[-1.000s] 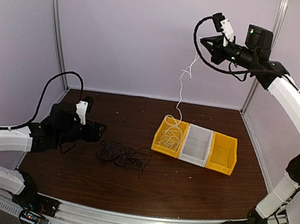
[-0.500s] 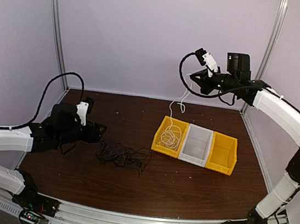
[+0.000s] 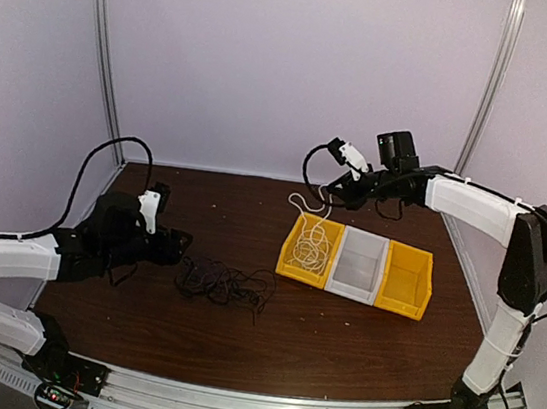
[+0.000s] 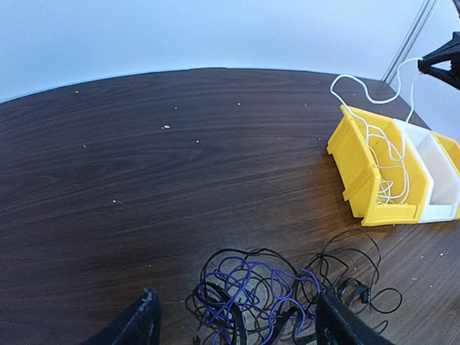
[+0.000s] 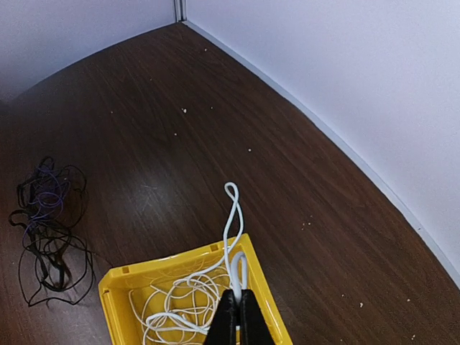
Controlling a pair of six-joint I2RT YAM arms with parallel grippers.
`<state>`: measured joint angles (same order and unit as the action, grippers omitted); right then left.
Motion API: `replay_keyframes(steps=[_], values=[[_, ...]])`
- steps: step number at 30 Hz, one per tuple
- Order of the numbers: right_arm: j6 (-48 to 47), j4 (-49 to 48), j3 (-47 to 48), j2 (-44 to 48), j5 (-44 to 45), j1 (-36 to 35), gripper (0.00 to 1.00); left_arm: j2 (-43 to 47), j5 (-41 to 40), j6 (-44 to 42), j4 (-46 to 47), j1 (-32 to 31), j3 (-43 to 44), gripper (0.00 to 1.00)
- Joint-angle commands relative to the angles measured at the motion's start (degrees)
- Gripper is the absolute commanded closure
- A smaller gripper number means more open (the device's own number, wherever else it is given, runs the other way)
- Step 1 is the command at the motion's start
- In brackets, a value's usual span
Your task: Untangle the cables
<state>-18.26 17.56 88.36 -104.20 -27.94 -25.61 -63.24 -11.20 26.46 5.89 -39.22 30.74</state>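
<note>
The right gripper point(image 5: 237, 316) is clenched on the white cable point(image 5: 231, 237), its two fingers pressed together with the cord running up between them. Over the last second this arm has dropped from high above the table's far edge to a low hover just above the far rim of the left yellow bin point(image 3: 310, 249). The long strand that hung taut from the fingers has gone slack and now loops over the bin's far wall. That suggests the white cable is freed from the clump and is being lowered into its bin; what seems left for it is letting go of the last length.

Most of the white cable already lies coiled inside that yellow bin. Beside it, touching, sits a white bin point(image 3: 360, 265), and touching that a second yellow bin point(image 3: 409, 279); both look empty from above. The row stands right of the table's centre.

The left gripper point(image 4: 237, 323) has not moved; it stands released, holding nothing, its fingers spread low on either side of the dark cables point(image 4: 277, 291). These remain a knotted clump of black and bluish cords on the tabletop, left of centre and toward the near edge, close beside the left yellow bin. That tangle is probably the next job.
</note>
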Motion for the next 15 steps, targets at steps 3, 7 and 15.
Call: replay_keyframes(steps=[3,7,15], values=[[-0.79,3.27,0.7,-4.45,-2.07,0.29,1.0,1.71,-1.54,-0.27,1.49,-0.15,-1.33,0.25],[-0.93,4.48,0.07,-2.13,-3.93,0.28,1.0,1.25,-1.54,-0.29,1.64,-0.15,-1.47,0.25],[0.18,3.28,-5.62,11.54,-1.67,0.29,1.0,0.0,-1.77,-0.85,2.52,-0.15,-1.0,0.25]])
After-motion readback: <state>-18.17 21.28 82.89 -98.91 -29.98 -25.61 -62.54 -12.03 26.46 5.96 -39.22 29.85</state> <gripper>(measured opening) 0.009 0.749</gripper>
